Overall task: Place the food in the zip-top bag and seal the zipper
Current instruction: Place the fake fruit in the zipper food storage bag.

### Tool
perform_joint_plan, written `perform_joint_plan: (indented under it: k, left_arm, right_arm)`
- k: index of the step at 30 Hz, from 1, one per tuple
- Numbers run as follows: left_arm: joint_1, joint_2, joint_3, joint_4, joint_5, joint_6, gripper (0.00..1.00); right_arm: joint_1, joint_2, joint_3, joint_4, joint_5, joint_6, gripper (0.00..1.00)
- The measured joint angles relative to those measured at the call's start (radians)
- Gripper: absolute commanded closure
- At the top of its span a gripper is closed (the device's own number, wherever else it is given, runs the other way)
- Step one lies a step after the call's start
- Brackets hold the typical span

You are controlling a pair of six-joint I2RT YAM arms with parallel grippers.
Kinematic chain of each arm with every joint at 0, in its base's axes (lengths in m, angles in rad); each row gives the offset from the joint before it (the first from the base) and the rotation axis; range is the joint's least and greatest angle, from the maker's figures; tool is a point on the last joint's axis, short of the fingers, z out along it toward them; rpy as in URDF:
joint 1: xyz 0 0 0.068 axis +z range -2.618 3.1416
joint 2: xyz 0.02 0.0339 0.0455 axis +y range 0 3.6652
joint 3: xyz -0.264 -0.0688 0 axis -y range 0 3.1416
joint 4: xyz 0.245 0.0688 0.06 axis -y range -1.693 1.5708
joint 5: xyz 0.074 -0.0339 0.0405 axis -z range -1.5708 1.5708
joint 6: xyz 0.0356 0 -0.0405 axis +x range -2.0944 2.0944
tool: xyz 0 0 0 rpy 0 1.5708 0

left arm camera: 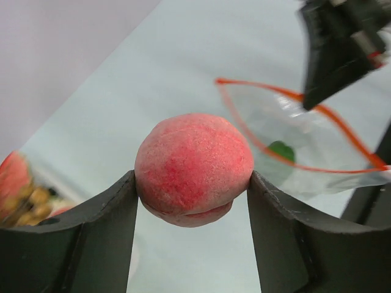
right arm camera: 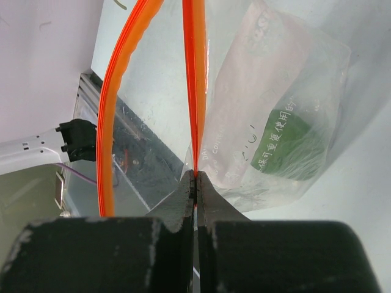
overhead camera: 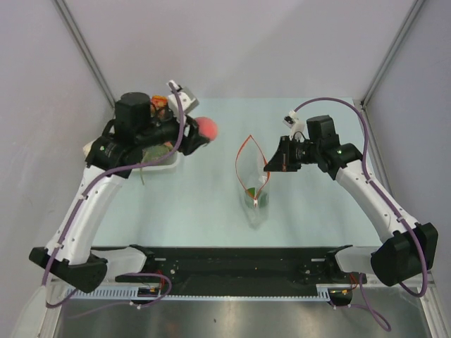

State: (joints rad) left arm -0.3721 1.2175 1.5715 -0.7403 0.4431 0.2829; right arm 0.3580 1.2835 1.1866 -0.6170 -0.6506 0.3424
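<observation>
Peach [left arm camera: 194, 168] between left jaws, zipper [right arm camera: 194, 91] in right jaws

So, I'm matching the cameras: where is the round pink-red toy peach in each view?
Top external: round pink-red toy peach upper left of centre.
Left wrist: peach at centre, gripped by the left hand.
Right wrist: not in it.
Shared landmark: red-orange zipper strip of the clear plastic bag.

right gripper [right arm camera: 195, 178] pinching orange zipper [right arm camera: 194, 91], green food [right arm camera: 287, 146] inside zip-top bag [right arm camera: 305, 79]
</observation>
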Motion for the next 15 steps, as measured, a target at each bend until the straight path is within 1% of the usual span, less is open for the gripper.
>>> perform_joint_plan:
  k: [3, 5, 7, 12, 14, 15]
  left_arm:
    - [-0.166, 0.028, 0.016, 0.032, -0.013, -0.028, 0.59]
    - [-0.249, 0.067, 0.016, 0.048, -0.024, -0.034, 0.59]
    - [-0.309, 0.123, 0.014, 0.062, -0.032, -0.038, 0.59]
    - [-0.383, 0.245, 0.011, 0.082, -0.065, -0.039, 0.60]
    - [-0.397, 0.283, 0.011, 0.086, -0.083, -0.039, 0.57]
    - [-0.401, 0.301, 0.012, 0.091, -0.095, -0.040, 0.51]
  right_arm:
    - [0.000, 0.000, 0.000, 0.000, 0.000, 0.000, 1.00]
    - [0.000, 0.000, 0.000, 0.000, 0.000, 0.000, 1.00]
    - [-0.002, 0.000, 0.000, -0.001, 0.000, 0.000, 1.00]
    - [-0.018, 0.000, 0.000, -0.003, -0.002, 0.005, 1.00]
    - [-0.029, 0.000, 0.000, -0.002, -0.006, 0.014, 1.00]
    - [-0.035, 0.000, 0.000, -0.001, -0.010, 0.017, 1.00]
